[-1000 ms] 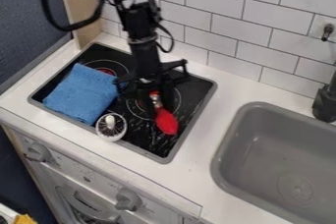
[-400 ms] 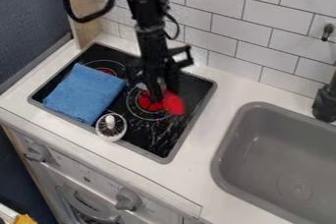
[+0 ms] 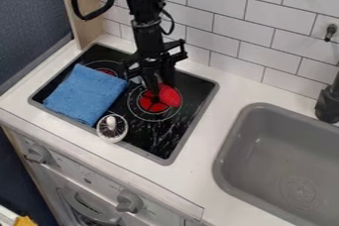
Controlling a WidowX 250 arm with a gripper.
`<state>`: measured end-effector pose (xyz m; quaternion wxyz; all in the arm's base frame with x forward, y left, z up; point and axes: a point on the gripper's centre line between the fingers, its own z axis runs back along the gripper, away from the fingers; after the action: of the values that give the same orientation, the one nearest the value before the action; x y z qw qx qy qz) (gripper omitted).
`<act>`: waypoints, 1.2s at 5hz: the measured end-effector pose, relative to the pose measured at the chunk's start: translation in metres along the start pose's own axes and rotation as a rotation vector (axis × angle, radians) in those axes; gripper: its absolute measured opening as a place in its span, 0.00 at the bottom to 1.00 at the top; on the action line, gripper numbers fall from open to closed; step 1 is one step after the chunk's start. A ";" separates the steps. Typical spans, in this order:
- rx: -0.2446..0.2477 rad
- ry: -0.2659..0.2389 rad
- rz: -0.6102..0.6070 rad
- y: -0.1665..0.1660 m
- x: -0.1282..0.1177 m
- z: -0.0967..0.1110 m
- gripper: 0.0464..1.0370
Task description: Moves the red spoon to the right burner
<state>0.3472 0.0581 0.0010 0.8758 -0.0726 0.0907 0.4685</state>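
Red spoon (image 3: 170, 96) shifted wallward; white cup (image 3: 124, 134) perhaps holds a pale knob (image 3: 111, 121).

Fixed camera, high above the front side of the counter (image 3: 198, 165), looking down at a slant toward the tiled wall (image 3: 245, 24). Counter edge runs obliquely, upper left to lower right. Fairly close: whole stovetop (image 3: 163, 160) in frame, sink (image 3: 265, 143) cut by right edge, oven front (image 3: 86, 176) lower left.

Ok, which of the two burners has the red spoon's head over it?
The right burner, nearer the sink: the red spoon overlaps its red centre. The left burner is partly hidden by the blue cloth.
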 end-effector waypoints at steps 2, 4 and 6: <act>0.011 -0.027 0.060 0.003 0.025 0.000 0.28; -0.003 -0.068 0.132 0.002 0.058 0.010 0.28; 0.005 -0.122 0.183 0.008 0.089 0.016 0.28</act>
<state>0.3906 0.1378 -0.0037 0.8334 -0.0332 0.0447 0.5499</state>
